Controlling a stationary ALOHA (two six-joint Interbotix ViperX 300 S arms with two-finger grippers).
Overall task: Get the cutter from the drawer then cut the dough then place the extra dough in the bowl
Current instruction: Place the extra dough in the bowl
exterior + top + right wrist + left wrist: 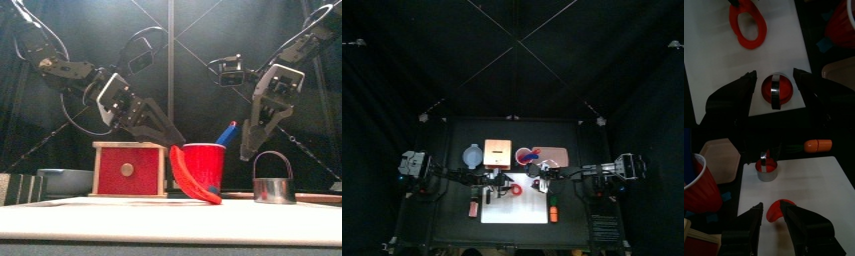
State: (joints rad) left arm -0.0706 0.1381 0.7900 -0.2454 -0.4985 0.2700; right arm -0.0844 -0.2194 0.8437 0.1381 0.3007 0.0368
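My left pincer (pixel 773 208) is clamped on the red dough ring (pixel 776 214), which hangs from its tips over the white cutting board (pixel 811 183). The blue-grey bowl (pixel 472 155) sits well off to its left. My right pincer (pixel 775 74) is spread wide. The cutter (pixel 776 91) stands just below it, ungripped, with red dough inside.
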